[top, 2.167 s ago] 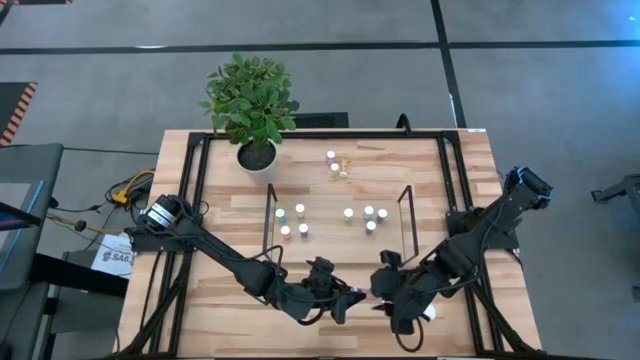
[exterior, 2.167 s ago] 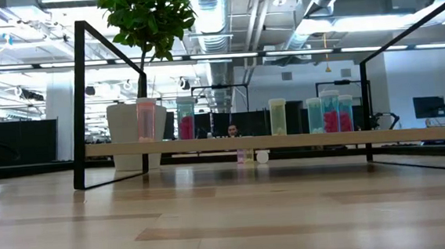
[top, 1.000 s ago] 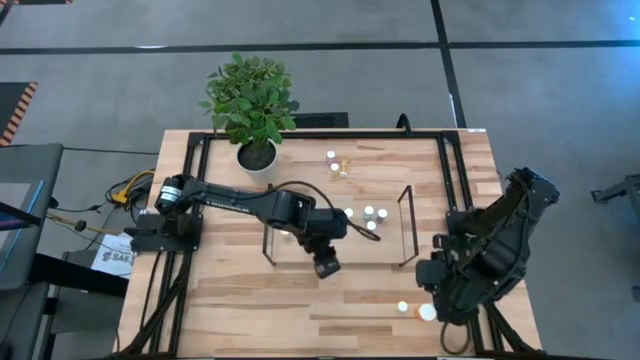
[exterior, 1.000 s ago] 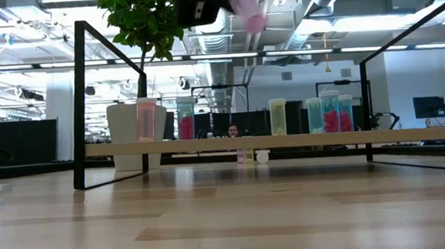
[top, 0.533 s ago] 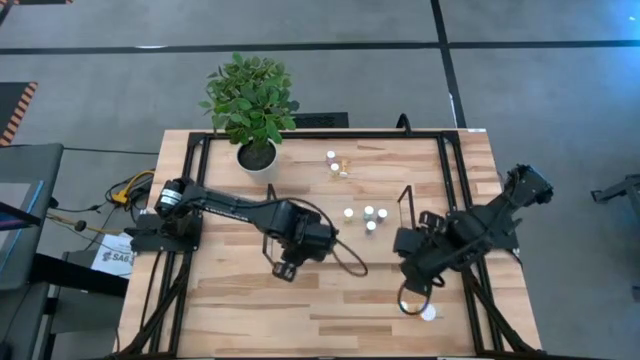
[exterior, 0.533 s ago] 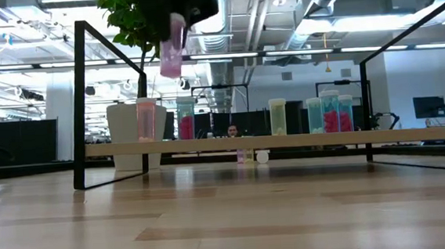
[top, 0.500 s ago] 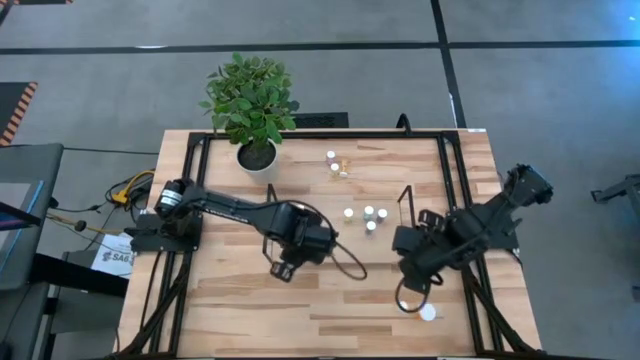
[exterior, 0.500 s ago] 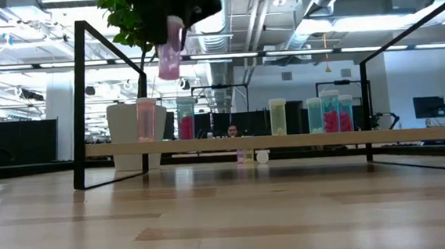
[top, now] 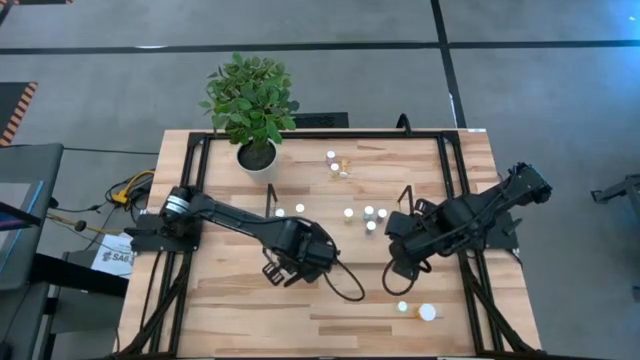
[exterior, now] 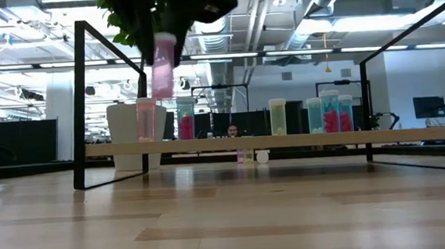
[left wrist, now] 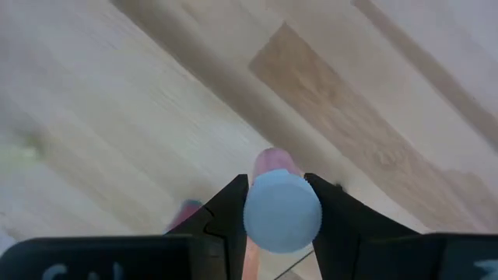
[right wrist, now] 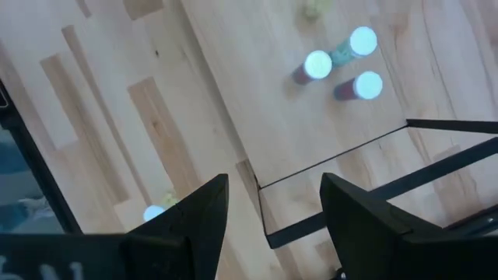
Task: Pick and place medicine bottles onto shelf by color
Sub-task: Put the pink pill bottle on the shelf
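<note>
Over the left end of the shelf (top: 400,262) hangs the left gripper (left wrist: 282,204), its fingers clamped on a pink bottle (exterior: 160,66) just under the white cap. From the low camera this bottle hangs upright above another pink one (exterior: 146,120) that stands on the shelf board (exterior: 286,140), its bottom nearly level with that one's cap. Along the board that camera also shows a row of bottles: a teal one with pink contents (exterior: 185,119), a yellow one (exterior: 278,116) and a cluster of teal ones (exterior: 328,111) toward the right end, some with pink inside. Behind the shelf two small bottles stand and one lies on its side.

From above, only white caps tell the shelf bottles apart: two at the left (top: 289,210), four near the middle (top: 368,217); the left arm covers the rest. The overhead camera also shows two more bottles (top: 412,310) on the table in front of the shelf, others (top: 335,163) behind it, and a plant pot (top: 257,157).

The right gripper (right wrist: 274,210) hovers empty by the shelf's right wire frame, jaws apart; its wrist camera looks down on three capped bottles (right wrist: 342,66) on the board and one (right wrist: 153,213) on the table.
</note>
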